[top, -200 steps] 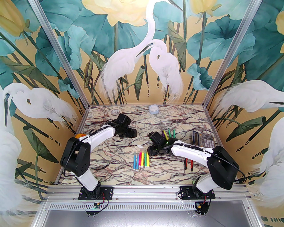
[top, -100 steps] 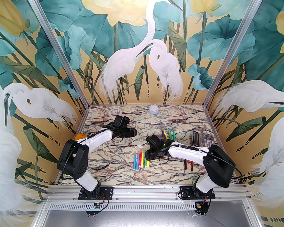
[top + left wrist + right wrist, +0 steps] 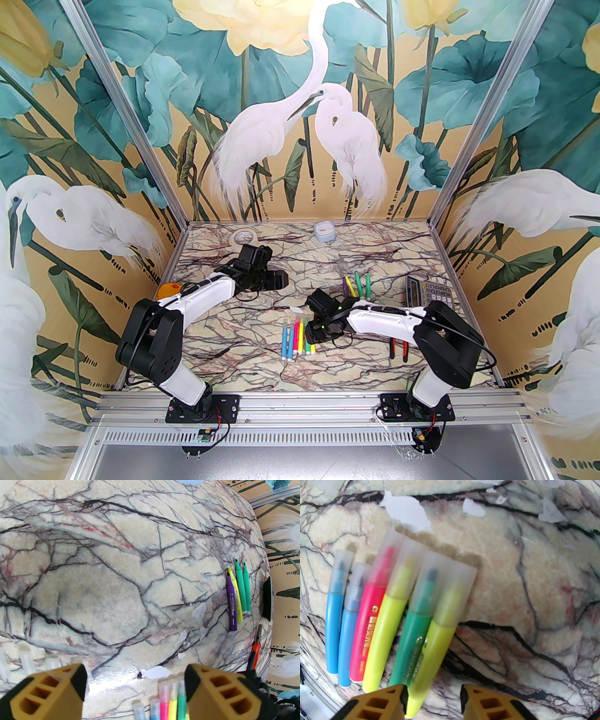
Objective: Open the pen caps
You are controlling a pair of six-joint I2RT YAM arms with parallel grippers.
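— So, what is the left hand (image 3: pixel 134 674) doing?
— Hanging wide open, empty, at ten o'clock from the pen caps (image 3: pixel 453 590). The right hand (image 3: pixel 433 694), part-open, is straddling the rightmost yellow marker (image 3: pixel 431 653), gripping nothing.
— Next?
— Probably squeezing that barrel, the left pulling its cap.

Your right gripper (image 3: pixel 313 333) has slid left and nearer, from just beside the marker row (image 3: pixel 295 338) to over its right end. Left arm (image 3: pixel 150 344) elbow swung back, away from that row.
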